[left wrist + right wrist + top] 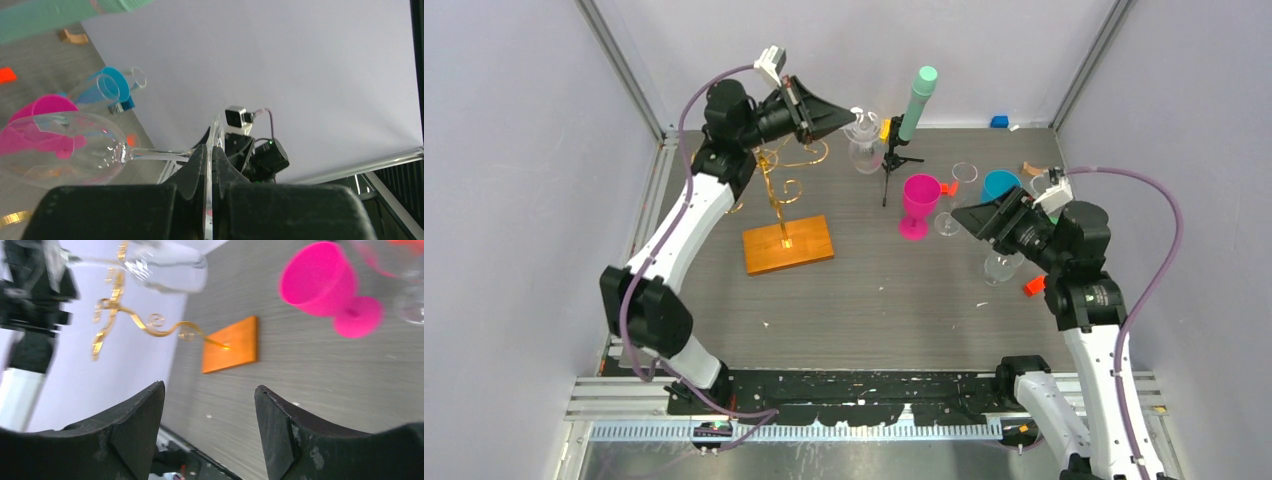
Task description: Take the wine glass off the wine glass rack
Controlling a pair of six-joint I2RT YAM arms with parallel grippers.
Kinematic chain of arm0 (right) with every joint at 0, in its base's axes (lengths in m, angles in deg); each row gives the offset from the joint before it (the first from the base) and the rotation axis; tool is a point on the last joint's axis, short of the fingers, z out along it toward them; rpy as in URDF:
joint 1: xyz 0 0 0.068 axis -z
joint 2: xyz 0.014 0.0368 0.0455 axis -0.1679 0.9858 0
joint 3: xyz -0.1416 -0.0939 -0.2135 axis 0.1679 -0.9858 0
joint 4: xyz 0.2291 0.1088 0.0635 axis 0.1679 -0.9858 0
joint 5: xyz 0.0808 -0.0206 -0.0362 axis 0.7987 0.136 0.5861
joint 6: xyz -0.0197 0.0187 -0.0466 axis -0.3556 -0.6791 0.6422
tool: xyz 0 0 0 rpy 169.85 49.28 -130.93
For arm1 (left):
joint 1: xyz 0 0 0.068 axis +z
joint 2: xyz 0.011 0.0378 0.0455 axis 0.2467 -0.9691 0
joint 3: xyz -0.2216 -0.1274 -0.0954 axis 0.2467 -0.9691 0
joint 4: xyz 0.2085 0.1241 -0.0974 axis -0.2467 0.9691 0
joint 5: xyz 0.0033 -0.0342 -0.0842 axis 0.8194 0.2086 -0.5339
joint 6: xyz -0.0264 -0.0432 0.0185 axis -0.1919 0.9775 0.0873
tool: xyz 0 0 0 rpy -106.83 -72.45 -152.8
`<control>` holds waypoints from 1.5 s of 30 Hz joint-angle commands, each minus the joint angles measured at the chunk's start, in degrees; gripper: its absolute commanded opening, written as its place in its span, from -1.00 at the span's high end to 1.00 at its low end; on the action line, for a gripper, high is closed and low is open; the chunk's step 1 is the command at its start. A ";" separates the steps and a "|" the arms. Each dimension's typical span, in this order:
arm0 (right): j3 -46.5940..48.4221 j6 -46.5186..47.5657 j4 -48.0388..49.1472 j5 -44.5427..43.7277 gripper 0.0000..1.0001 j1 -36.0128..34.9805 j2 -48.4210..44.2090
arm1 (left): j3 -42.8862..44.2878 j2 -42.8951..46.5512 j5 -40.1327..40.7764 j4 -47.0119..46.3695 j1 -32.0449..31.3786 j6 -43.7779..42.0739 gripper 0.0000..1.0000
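Note:
The clear wine glass (861,140) hangs upside down in the air, right of the gold wine glass rack (776,178) and apart from its scroll arms. My left gripper (836,118) is shut on the glass's flat foot. In the left wrist view the foot's edge (216,131) stands pinched between the fingers, and the stem and bowl (65,150) stick out to the left. The rack's orange-brown base (789,245) lies flat on the table. My right gripper (969,215) is open with nothing between its fingers (145,412). The right wrist view shows the rack (117,300) and the held glass (167,267) far off.
A black tripod with a mint-green cylinder (907,125) stands just right of the held glass. A pink goblet (917,205), a clear glass (954,195), a blue cup (999,184) and another clear glass (1002,266) crowd around the right gripper. Small orange pieces (1034,286) lie nearby.

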 commanded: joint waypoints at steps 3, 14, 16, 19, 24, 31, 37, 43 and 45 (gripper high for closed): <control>-8.09 -17.63 37.56 14.60 -0.47 -0.64 -1.71 | -9.92 14.20 3.84 3.13 -3.09 -3.21 1.00; -6.18 4.50 40.50 4.31 -0.46 -20.65 1.36 | -23.76 24.52 5.96 0.06 -8.07 8.24 1.00; -5.35 9.35 38.97 2.40 -0.46 -24.14 2.90 | -25.37 26.24 6.07 -0.13 -8.14 9.66 1.00; -5.63 14.42 41.06 3.06 -0.42 -27.34 4.82 | -28.02 28.63 6.24 -1.33 -8.17 12.56 1.00; -5.61 20.65 42.47 4.70 -0.38 -32.61 6.94 | -31.43 30.65 5.11 -5.07 -8.17 18.17 1.00; -1.98 27.01 41.59 2.34 -0.27 -37.46 13.06 | -33.90 32.52 5.21 -5.39 -8.55 20.41 1.00; -0.51 26.09 46.17 1.61 -0.05 -37.55 18.18 | -35.05 32.69 5.61 -6.66 -8.56 21.46 1.00; -1.41 24.27 47.89 0.57 0.45 -37.55 18.54 | -35.17 32.62 6.14 -8.10 -8.60 22.08 1.00; -1.85 23.02 48.43 -1.39 0.89 -37.55 18.24 | -34.58 32.69 6.22 -8.95 -8.61 20.99 1.00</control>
